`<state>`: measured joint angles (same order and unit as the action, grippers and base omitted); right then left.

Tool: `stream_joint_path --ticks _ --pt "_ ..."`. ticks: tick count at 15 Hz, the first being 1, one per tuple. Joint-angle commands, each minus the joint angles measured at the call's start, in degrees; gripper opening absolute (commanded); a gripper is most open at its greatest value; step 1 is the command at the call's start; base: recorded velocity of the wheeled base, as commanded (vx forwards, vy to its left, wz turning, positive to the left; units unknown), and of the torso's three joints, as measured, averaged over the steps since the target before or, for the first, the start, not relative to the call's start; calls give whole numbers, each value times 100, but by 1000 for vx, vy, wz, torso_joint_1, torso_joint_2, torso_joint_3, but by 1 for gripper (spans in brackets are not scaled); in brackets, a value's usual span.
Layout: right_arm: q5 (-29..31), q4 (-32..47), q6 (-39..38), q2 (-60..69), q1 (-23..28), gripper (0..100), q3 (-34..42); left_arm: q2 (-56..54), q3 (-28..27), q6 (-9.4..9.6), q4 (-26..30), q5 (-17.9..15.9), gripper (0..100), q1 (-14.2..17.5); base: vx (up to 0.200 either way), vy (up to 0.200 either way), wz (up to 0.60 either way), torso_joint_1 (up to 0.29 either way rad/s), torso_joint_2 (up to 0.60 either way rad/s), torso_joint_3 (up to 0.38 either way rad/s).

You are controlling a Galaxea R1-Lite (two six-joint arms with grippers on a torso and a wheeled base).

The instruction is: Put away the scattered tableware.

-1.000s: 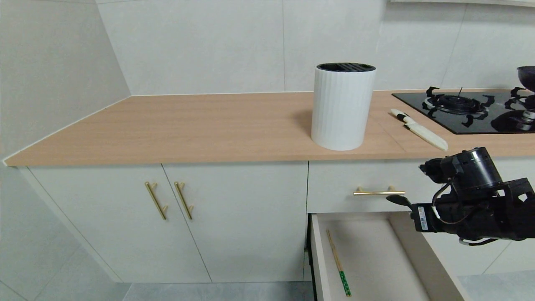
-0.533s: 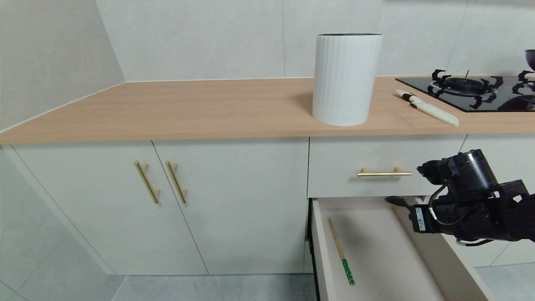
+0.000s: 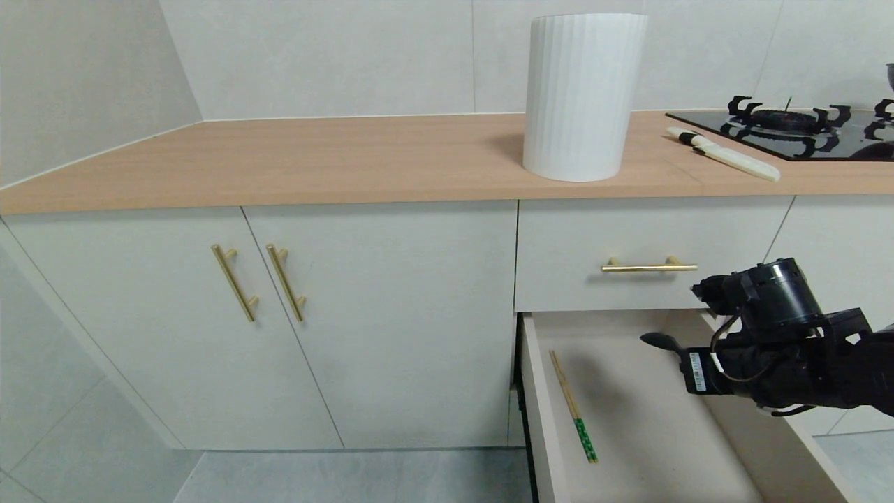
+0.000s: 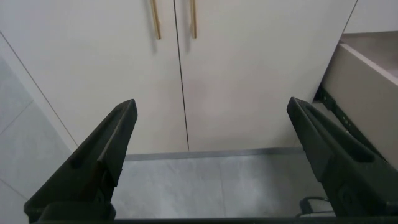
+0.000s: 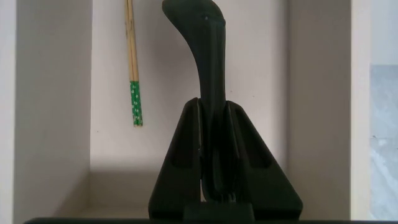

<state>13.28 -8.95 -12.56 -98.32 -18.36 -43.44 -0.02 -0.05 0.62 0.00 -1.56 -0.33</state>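
Note:
My right gripper (image 3: 684,355) hangs over the open lower drawer (image 3: 539,398) and is shut on the handle of a dark spoon (image 3: 659,341), whose bowl points toward the drawer's back. From the right wrist the spoon (image 5: 205,50) sticks out between the closed fingers (image 5: 183,134), above the drawer floor (image 5: 267,74). A pair of wooden chopsticks (image 3: 573,416) with green ends lies along the drawer's left side, also seen as chopsticks (image 5: 132,62) beside the spoon. A cream-bladed knife (image 3: 726,155) lies on the wooden counter (image 3: 314,161). My left gripper (image 4: 211,143) is open, low in front of the cabinet doors.
A tall white ribbed knife holder (image 3: 581,94) stands on the counter left of the knife. A black gas hob (image 3: 789,122) is at the far right. Above the open drawer is a shut drawer with a brass handle (image 3: 649,267). Two cabinet doors (image 3: 258,279) lie to the left.
The head camera has sunk, so the counter sits higher in the picture. My right gripper, still holding the spoon, is now lower relative to the drawer, but above its top edge.

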Motion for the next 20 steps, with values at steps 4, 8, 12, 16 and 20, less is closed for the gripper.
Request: stream_joint_path --ticks 4,8,12,16,20 --pt "0 -336 34 -320 -27 0 46 2 5 -1 0 -2 100 -2 0 0 0 0 0 0" --pt "17 -960 -10 -1049 -54 0 -16 2 5 -1 0 -2 100 -2 0 0 0 0 0 0" --pt "158 -1944 -177 -2165 -54 0 -7 2 -4 -1 0 -2 100 -2 0 0 0 0 0 0" --pt "254 -2630 -142 -2789 -19 0 -16 2 5 -1 0 -2 100 -2 0 0 0 0 0 0" --pt "281 -2674 -133 -3290 -19 0 -165 2 5 -1 0 -2 100 -2 0 0 0 0 0 0"
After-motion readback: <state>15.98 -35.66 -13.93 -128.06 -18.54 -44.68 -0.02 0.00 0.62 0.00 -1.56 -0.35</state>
